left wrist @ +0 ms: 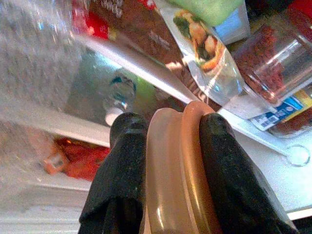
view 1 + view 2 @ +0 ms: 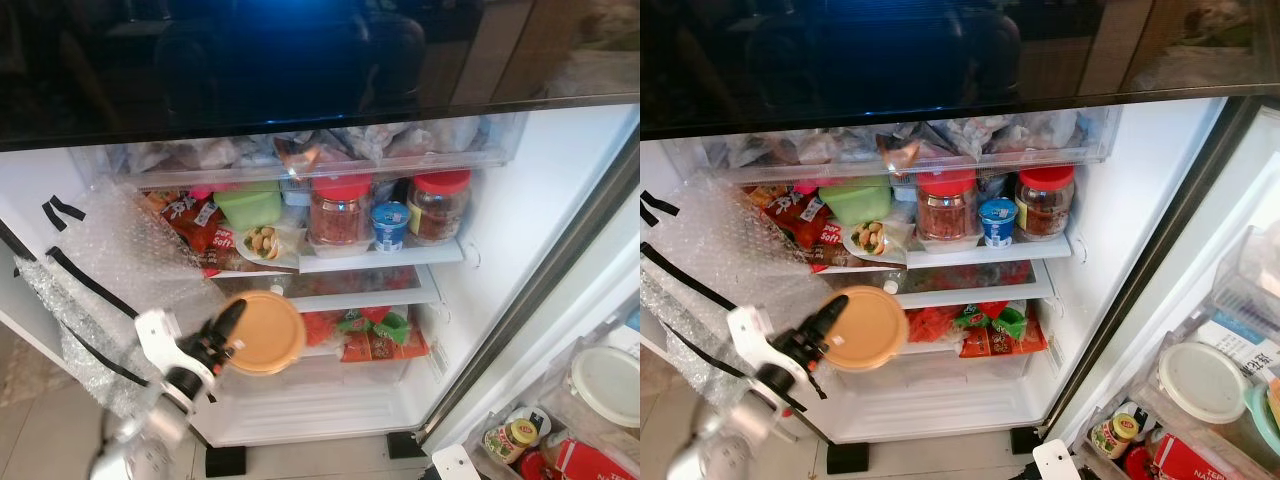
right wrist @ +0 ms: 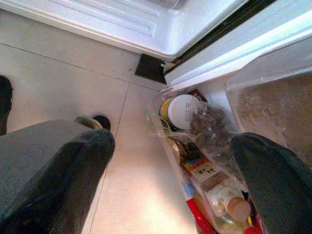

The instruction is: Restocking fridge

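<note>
Orange lidded container [image 2: 265,333] edgewise between left gripper [image 2: 226,330] fingers [image 1: 124,161], tight.

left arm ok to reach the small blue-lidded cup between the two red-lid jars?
Probably not yet: the left gripper is shut on the orange lidded container, well below the cup. The shelf front looks unobstructed.

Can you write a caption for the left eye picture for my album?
Left end effector holds a tan tub at the open fridge.

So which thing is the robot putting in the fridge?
Look at the open fridge, below the shelf with two red-lidded jars. The left gripper pinches a round, flat, orange-tan container by its edge. It's the one plain orange disc among colourful packets.
</note>
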